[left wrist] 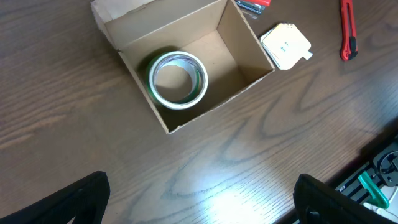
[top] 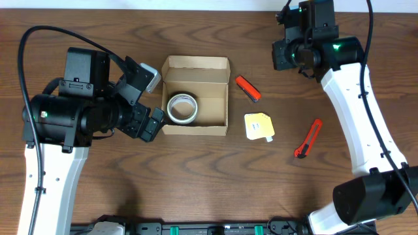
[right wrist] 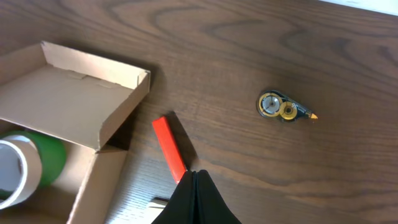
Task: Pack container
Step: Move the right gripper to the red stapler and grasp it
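The tan cardboard box (top: 194, 129) stands open at the table's middle, its flap lid folded back. A white and green tape roll (top: 182, 108) lies flat in its left half. My left gripper (top: 151, 124) is open and empty, just left of the box's front left corner. In the left wrist view its fingers (left wrist: 200, 196) are spread wide over bare table, below the box (left wrist: 217, 102) and roll (left wrist: 177, 78). My right gripper (top: 282, 55) is shut and empty at the back right. In the right wrist view its tip (right wrist: 194, 177) sits over a red stapler (right wrist: 169, 148) beside the box (right wrist: 68, 99).
The red stapler (top: 247, 89) lies right of the box. A yellow-white pad (top: 259, 126) and a red box cutter (top: 308, 138) lie further right. A small correction tape dispenser (right wrist: 283, 107) lies on the table in the right wrist view.
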Robot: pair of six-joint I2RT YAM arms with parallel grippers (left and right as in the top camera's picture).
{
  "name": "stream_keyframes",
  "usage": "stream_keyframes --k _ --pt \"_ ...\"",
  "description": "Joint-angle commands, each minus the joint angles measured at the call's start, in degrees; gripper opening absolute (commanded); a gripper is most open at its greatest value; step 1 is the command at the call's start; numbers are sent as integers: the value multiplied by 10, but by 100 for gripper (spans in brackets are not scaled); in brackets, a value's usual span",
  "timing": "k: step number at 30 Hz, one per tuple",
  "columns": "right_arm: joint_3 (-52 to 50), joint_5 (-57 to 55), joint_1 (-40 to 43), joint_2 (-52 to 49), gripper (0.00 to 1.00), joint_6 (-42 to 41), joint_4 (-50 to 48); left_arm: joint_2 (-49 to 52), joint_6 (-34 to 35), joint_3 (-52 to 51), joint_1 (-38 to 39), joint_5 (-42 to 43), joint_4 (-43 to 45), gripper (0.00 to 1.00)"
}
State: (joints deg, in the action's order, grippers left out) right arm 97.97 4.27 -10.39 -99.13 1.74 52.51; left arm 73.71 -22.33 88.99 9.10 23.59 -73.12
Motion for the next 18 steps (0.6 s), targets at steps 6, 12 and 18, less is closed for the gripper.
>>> stream_keyframes --k 6,12,18 --pt "-3 5 -4 -83 45 59 0 -1 -4 8 -1 -2 -2 95" --pt "-3 37 -7 -165 66 105 0 -1 -4 8 -1 -2 -2 95" --pt "-3 74 -15 -223 68 151 0 -1 -4 8 -1 -2 -2 95"
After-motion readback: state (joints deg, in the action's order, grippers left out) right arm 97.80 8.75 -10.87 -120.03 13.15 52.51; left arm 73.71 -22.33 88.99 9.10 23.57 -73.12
